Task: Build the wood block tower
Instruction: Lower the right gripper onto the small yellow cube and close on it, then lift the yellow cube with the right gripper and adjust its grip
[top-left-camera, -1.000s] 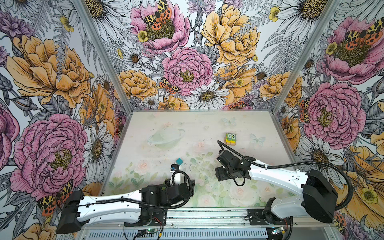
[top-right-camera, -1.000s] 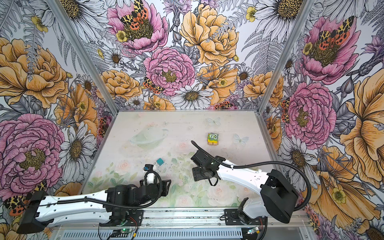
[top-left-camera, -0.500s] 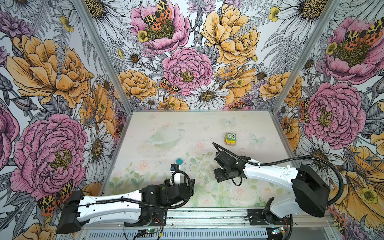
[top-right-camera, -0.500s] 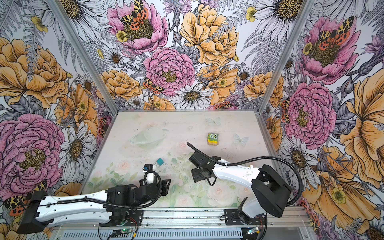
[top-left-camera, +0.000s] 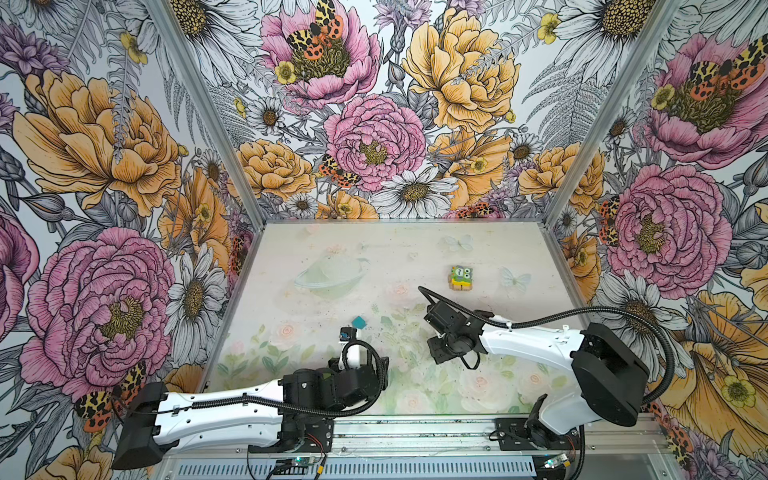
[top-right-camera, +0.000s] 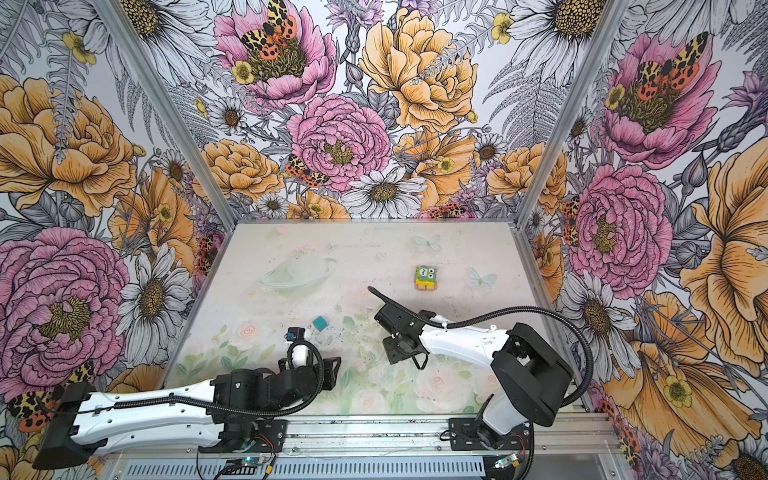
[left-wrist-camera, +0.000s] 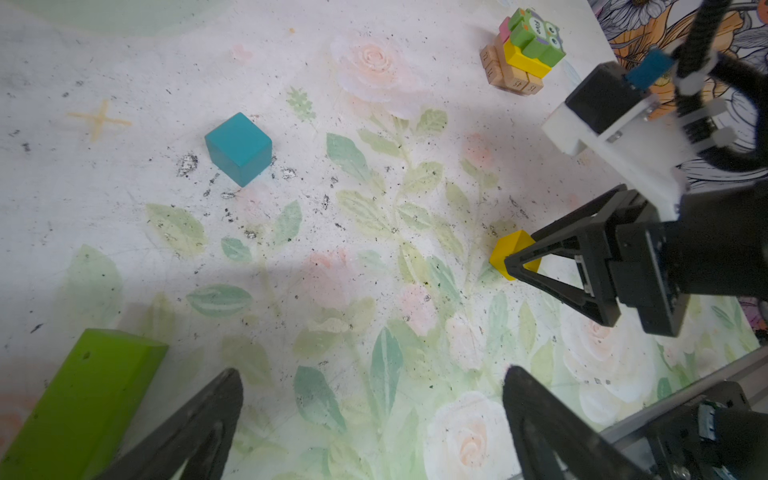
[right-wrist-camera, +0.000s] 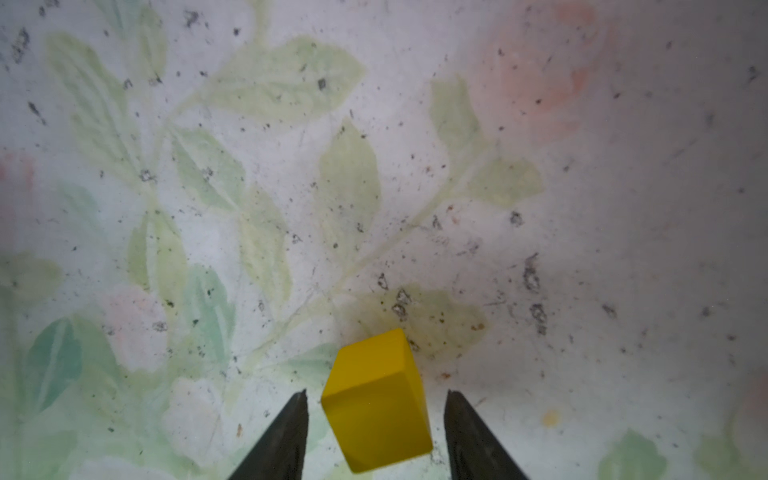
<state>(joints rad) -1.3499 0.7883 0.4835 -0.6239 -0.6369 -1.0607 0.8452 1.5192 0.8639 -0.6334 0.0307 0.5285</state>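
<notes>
The tower (top-left-camera: 460, 277) (top-right-camera: 425, 277) stands at the back right. It has tan bars at the base, then yellow and pink blocks, with the green owl block (left-wrist-camera: 536, 35) on top. My right gripper (right-wrist-camera: 377, 392) is down at the mat, open. Its fingers (left-wrist-camera: 552, 249) straddle a yellow block (right-wrist-camera: 376, 399), with a thin gap on each side. In both top views the gripper hides that block. A teal cube (top-left-camera: 359, 322) (left-wrist-camera: 239, 147) lies loose near the middle. My left gripper (left-wrist-camera: 372, 374) hangs wide open over bare mat, beside a lime-green bar (left-wrist-camera: 79, 399).
The floral mat (top-left-camera: 316, 257) is walled by flower-printed panels on three sides. A metal rail (top-left-camera: 415, 432) runs along the front edge. The right arm's black cable (top-left-camera: 540, 316) arcs over the right half of the mat.
The right gripper has shifted a little to the left and down, and its jaws have narrowed round the yellow block. The left arm has not moved.
</notes>
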